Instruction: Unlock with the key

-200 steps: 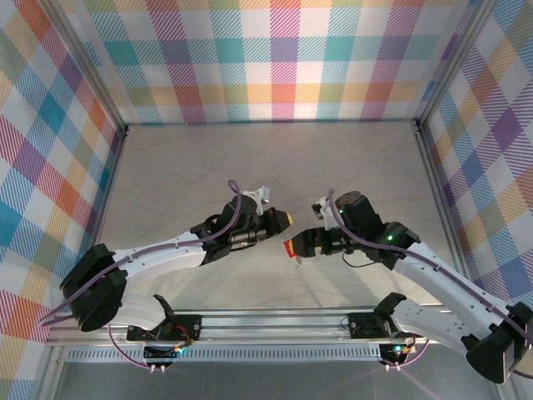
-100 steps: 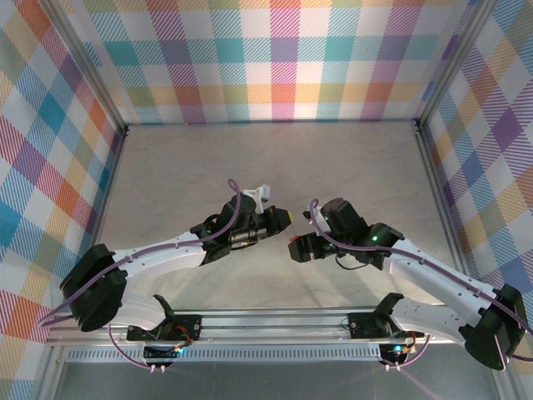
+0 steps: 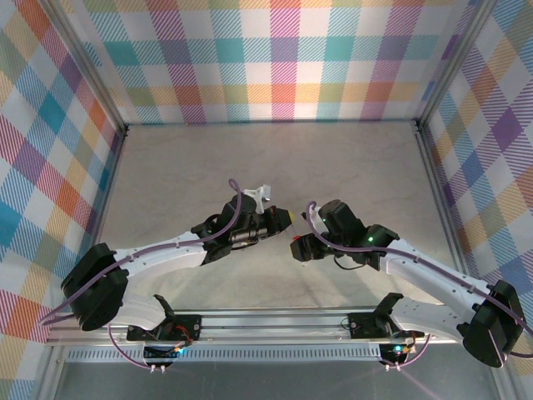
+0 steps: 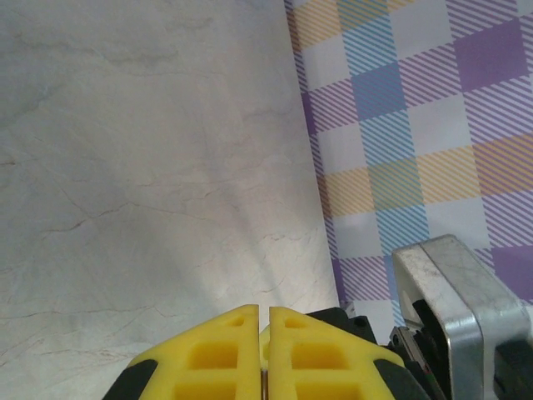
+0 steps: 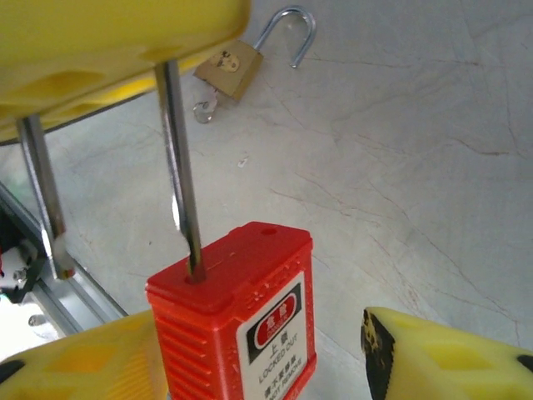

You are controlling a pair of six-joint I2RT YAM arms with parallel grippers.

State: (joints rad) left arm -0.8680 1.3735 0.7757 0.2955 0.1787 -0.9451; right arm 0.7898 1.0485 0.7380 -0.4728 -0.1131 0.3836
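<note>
Left end effector clenched, apparently on the top of the shackle; red padlock hung below it. Right end effector was released, its pads flanking the red body with a gap at one pad. Beyond it on the bench lay a brass padlock, shackle open, perhaps with a small key at its base. Step judged: securing the body. The next move calls for a firm clamp, then releasing the left grip.

Your padlock stands between the fingers of the right gripper — a smaller padlock lies on the table beyond, probably farther left.
</note>
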